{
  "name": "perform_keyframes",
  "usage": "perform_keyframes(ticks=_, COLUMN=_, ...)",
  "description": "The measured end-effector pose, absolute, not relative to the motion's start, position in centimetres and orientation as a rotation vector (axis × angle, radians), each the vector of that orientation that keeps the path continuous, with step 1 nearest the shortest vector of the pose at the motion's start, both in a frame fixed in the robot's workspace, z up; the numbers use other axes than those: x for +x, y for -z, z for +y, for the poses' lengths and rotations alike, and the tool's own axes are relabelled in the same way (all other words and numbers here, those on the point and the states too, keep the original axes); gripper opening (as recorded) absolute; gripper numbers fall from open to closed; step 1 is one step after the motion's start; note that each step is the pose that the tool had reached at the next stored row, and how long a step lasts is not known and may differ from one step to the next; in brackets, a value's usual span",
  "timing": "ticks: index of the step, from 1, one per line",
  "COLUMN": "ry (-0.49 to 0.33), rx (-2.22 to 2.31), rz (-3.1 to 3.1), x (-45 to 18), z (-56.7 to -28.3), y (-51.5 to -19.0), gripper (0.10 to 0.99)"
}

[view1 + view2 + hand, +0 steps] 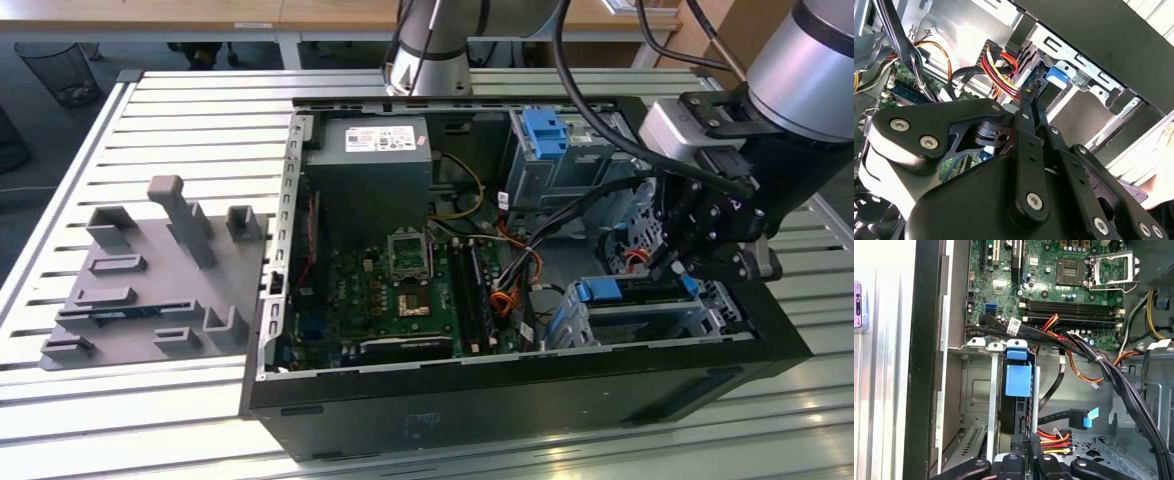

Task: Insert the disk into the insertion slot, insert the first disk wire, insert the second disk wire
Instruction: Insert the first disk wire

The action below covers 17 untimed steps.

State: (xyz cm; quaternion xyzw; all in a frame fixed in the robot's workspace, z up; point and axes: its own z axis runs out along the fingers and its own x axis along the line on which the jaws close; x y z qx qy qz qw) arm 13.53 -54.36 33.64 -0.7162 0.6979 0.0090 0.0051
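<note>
The disk point(1017, 382) sits in the insertion slot point(978, 405), so the first-wire step looks in hand. The pincer point(1025, 442), narrow, seemingly grips the red-and-yellow-wired plug point(1026, 92) just beside the disk. Seating it calls for square alignment.

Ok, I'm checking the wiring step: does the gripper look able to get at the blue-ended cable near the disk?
Probably yes. In the first wrist view the blue-ended cable lies in the open beside the disk, near the gripper; the red and yellow wires sit close by.
</note>
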Motion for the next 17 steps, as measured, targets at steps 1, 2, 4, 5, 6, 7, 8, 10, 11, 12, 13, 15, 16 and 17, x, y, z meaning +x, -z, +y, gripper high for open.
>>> perform_keyframes(ticks=1, ry=-0.028, rx=-2.242, rz=2.186, x=13.54, z=-54.38, y=-33.62, gripper=0.165)
perform_keyframes(ticks=2, ry=-0.028, rx=-2.239, rz=2.189, x=13.54, z=-54.39, y=-33.60, gripper=0.165)
perform_keyframes(ticks=4, ry=-0.028, rx=-2.232, rz=2.196, x=13.55, z=-54.39, y=-33.54, gripper=0.165)
perform_keyframes(ticks=5, ry=-0.028, rx=-2.229, rz=2.200, x=13.55, z=-54.39, y=-33.50, gripper=0.165)
perform_keyframes(ticks=6, ry=-0.028, rx=-2.225, rz=2.203, x=13.55, z=-54.39, y=-33.47, gripper=0.165)
perform_keyframes(ticks=7, ry=-0.028, rx=-2.223, rz=2.205, x=13.55, z=-54.39, y=-33.44, gripper=0.165)
perform_keyframes(ticks=8, ry=-0.027, rx=-2.221, rz=2.207, x=13.55, z=-54.39, y=-33.43, gripper=0.165)
perform_keyframes(ticks=10, ry=-0.027, rx=-2.217, rz=2.211, x=13.55, z=-54.39, y=-33.40, gripper=0.165)
perform_keyframes(ticks=11, ry=-0.027, rx=-2.216, rz=2.212, x=13.55, z=-54.39, y=-33.39, gripper=0.165)
perform_keyframes(ticks=12, ry=-0.027, rx=-2.215, rz=2.213, x=13.55, z=-54.39, y=-33.39, gripper=0.165)
perform_keyframes(ticks=13, ry=-0.028, rx=-2.215, rz=2.213, x=13.55, z=-54.39, y=-33.39, gripper=0.165)
perform_keyframes(ticks=15, ry=-0.028, rx=-2.215, rz=2.213, x=13.55, z=-54.39, y=-33.39, gripper=0.165)
perform_keyframes(ticks=16, ry=-0.028, rx=-2.215, rz=2.213, x=13.55, z=-54.39, y=-33.39, gripper=0.165)
perform_keyframes(ticks=17, ry=-0.028, rx=-2.214, rz=2.214, x=13.55, z=-54.40, y=-33.40, gripper=0.165)
